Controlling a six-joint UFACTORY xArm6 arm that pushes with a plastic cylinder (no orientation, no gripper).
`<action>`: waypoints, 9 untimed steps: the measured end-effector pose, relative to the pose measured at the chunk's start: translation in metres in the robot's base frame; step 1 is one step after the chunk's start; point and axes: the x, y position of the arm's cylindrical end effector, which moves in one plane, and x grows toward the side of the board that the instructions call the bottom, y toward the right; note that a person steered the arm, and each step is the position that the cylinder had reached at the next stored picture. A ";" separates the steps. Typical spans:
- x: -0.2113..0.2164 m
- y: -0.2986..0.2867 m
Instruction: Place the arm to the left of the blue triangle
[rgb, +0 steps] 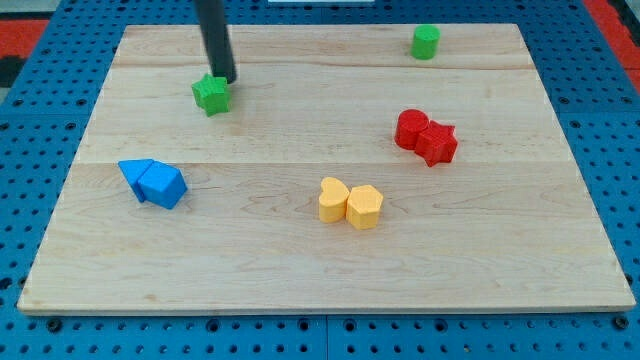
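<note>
The blue triangle (163, 186) is seen near the view's left edge of the desk (300, 260), about halfway down, with a second blue block (134, 175) pressed against its right flank; which of the two blue pieces is truly the triangle is plain to see, as the right one looks cube-like. My tip (224, 79) is placed near the view's top, touching or just behind the green star-like block (211, 94). No fingers are carried by this arm, so no released or clenched state can be reported; only a bare rod is shown.

The relation on which the coming move turns is judged as follows: the blue pair lies below my tip and somewhat to the view's left, and the goal spot lies further left again, beyond the pair, close to the desk's edge. The pair's long axis runs roughly left to right, with a slight downward slope toward the right. A path down the left side would probably be needed, with the green block left behind and the blue pieces not nudged.

Counted: two blue blocks, two green blocks (the second, a green cylinder-like block (426, 42), at the top right), two red blocks (426, 136) touching, two yellow blocks (351, 202) touching.
</note>
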 end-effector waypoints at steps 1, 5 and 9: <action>0.028 -0.020; 0.108 -0.042; 0.194 -0.118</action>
